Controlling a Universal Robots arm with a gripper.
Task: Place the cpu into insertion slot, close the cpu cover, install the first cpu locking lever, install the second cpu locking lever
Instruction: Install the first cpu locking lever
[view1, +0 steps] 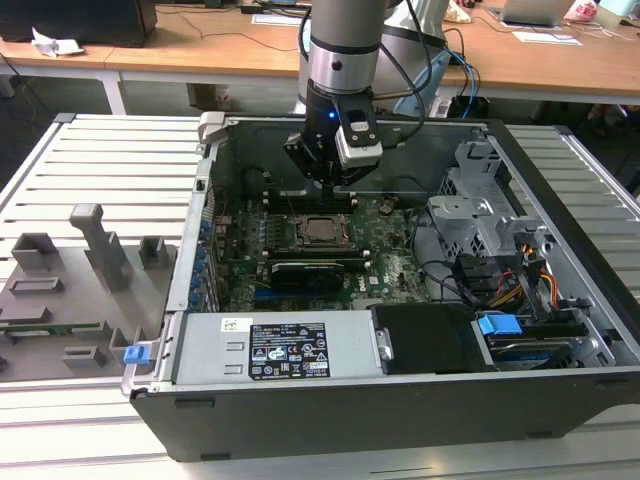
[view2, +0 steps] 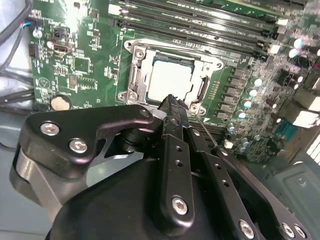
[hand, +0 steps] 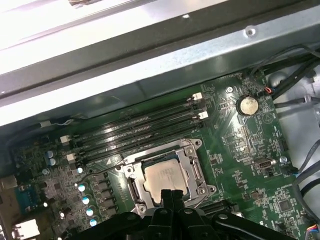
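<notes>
Open computer case (view1: 200, 300) lying on its side on a slatted bench (view1: 100, 170), with the green motherboard (view1: 395, 270) on its floor. The cpu (view2: 170, 80) (dull silver top showing) sits inside the insertion slot (view2: 134, 75) near the middle of the motherboard; in both wrist views the cpu cover (hand: 187, 150) lies flat around it, framing the chip through its square window. A thin wire lever (hand: 97, 167) runs along one edge of the slot, just beside the row of long black memory slots (hand: 140, 127).

The hand (view2: 172, 102) hangs directly above the slot edge, its black fingers (view2: 175, 125) pressed together with nothing between them; whether the tips touch the cover cannot be told. In the exterior view the arm (view1: 340, 60) descends into the case above the slot.

Also inside the case, relative to the slot: a black finned card (view1: 310, 272) just beside it, a labelled power supply (view1: 280, 350) along the near wall, and a metal drive cage (view1: 480, 215) with cables (view1: 520, 285) toward the exterior view's right. Grey fixtures (view1: 90, 250) stand on the bench outside the case.
</notes>
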